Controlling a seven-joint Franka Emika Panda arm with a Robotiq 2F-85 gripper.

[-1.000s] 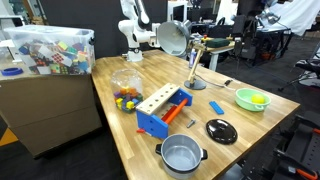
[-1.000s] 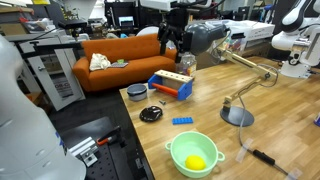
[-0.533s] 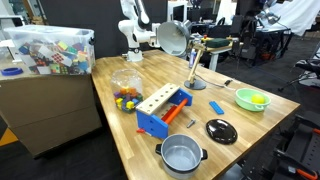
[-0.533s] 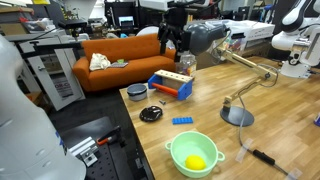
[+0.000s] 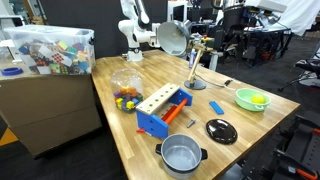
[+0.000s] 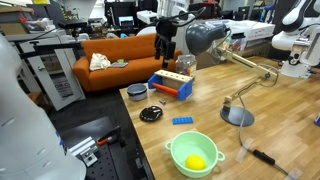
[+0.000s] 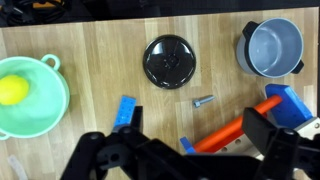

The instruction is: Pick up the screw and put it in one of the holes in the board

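- the screw [image 7: 203, 101] lies flat on the table [image 7: 100, 45], near the black lid [image 7: 171, 62] but not touching it.
- the claw [image 7: 180, 150] hangs high above, fingers spread wide and empty.
- the screw looks small, stiff and light, and likely to roll; the claw should pinch across the shank.
- the board [image 5: 160, 98] stands nearby.

End effector [image 7: 176, 138] aloft, jaws wide, empty.

Board [image 5: 158, 99] joined to blue tray [image 5: 158, 122]; pot [image 5: 181, 155], blk lid [image 5: 221, 130] nearby.
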